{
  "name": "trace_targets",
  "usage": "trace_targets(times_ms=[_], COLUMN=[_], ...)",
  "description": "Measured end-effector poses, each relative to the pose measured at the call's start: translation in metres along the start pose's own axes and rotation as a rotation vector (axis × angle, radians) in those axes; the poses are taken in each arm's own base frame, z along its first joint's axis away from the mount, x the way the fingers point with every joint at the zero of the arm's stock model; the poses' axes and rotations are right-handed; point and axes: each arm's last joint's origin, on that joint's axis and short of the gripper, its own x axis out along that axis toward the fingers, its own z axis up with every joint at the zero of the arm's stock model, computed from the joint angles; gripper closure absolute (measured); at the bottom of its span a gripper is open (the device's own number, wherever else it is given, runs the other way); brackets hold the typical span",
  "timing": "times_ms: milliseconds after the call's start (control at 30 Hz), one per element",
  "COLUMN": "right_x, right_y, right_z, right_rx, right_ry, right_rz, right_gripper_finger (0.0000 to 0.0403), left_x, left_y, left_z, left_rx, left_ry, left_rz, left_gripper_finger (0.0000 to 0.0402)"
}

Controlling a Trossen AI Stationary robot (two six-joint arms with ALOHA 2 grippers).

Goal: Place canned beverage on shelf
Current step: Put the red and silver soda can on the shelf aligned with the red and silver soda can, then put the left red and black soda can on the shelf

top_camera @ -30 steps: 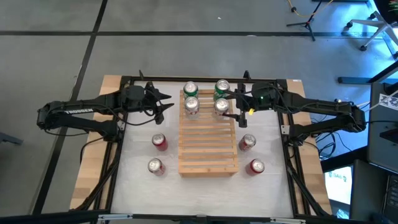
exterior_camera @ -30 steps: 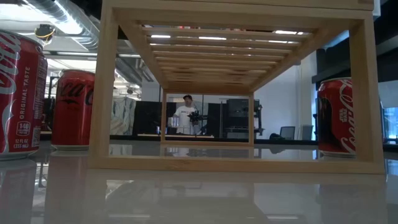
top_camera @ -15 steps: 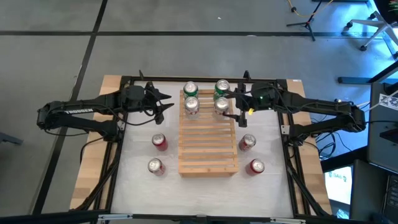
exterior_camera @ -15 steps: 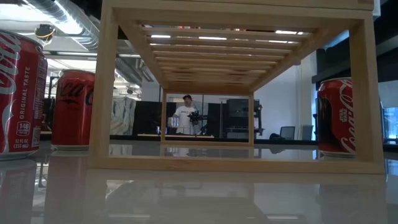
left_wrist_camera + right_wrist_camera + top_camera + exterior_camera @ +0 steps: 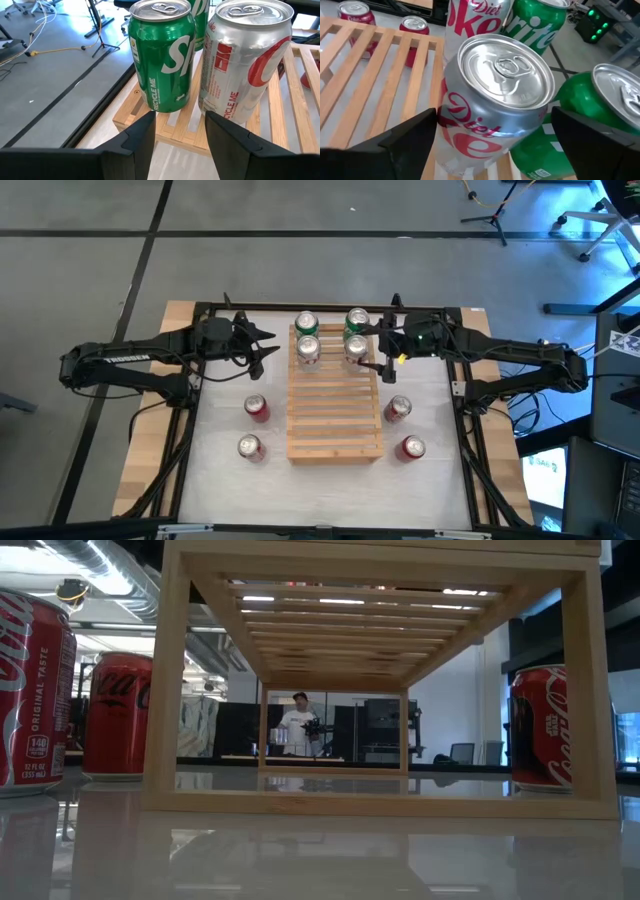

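The shelf (image 5: 335, 405) is a pale wooden slat rack in the middle of the table. At its far end stand two green cans (image 5: 307, 324) (image 5: 357, 320) and two silver cans (image 5: 308, 350) (image 5: 356, 348), each on its base. My right gripper (image 5: 373, 346) is open at the shelf's far right corner. Its fingers (image 5: 407, 137) stand on either side of the right silver can (image 5: 495, 100), close to its wall. My left gripper (image 5: 264, 351) hangs just left of the shelf's far left corner, its fingers (image 5: 137, 140) a narrow gap apart with nothing between them.
Two red cans (image 5: 257, 408) (image 5: 249, 446) stand on the table left of the shelf and two more (image 5: 398, 408) (image 5: 412, 448) right of it. The near slats of the shelf (image 5: 335, 435) are bare. A person (image 5: 298, 725) stands far behind the table.
My right gripper's fingers have spread a little wider about the right silver can, which stays standing on the shelf.
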Motion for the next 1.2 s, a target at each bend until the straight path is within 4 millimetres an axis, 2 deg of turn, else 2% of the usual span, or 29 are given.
trace_targets(times_ms=[300, 600, 767, 967, 1200], right_x=[-0.010, -0.038, -0.054, -0.070, -0.081], right_y=[0.000, 0.004, 0.008, 0.014, 0.019], right_z=[0.003, -0.005, -0.013, -0.019, -0.024], right_rx=[0.075, 0.084, 0.185, 0.234, 0.275], right_ry=[-0.029, 0.051, 0.119, 0.153, 0.188], right_rz=[-0.009, 0.017, 0.034, 0.135, 0.221], right_gripper_finger=[0.0019, 0.0020, 0.0020, 0.0020, 0.0020], left_x=[0.000, 0.000, 0.000, -0.007, -0.025], left_y=[0.000, 0.000, 0.000, -0.009, -0.028], left_z=[0.000, 0.001, 0.004, 0.021, 0.046], left_rx=[0.001, -0.003, -0.073, -0.088, -0.064], left_ry=[0.000, -0.010, -0.036, -0.140, -0.209], left_rz=[0.000, 0.000, -0.012, -0.220, -0.302], left_gripper_finger=[0.0239, 0.0239, 0.0239, 0.0239, 0.0239])
